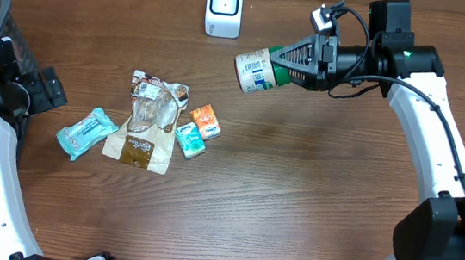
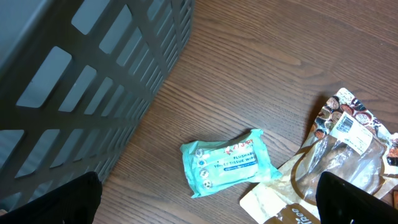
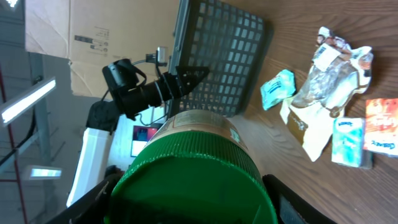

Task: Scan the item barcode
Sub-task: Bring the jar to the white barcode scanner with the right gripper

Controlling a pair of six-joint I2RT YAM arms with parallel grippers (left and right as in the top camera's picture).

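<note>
Nearest the arms' bases, 4 other items lay on the counter [image 1: 295, 197]: a wipes pack [image 1: 85, 132], a brown pouch [image 1: 140, 142] and 2 small boxes [image 1: 190, 140], seemingly waiting their turn. Beside them the left fingers [image 2: 357, 199] stood spread wide and empty next to the basket [image 2: 81, 81] (probably where finished items go). Farther out, the right fingers [image 1: 296, 60] were clamped on the green lid [image 3: 193, 180] of a jar [image 1: 254, 72], holding it sideways above the counter. Gripping the lid end left the label bare, with the barcode showing. Farthest sat the white scanner [image 1: 224, 8], just beyond the jar's base, so the label likely needed turning toward its window.
</note>
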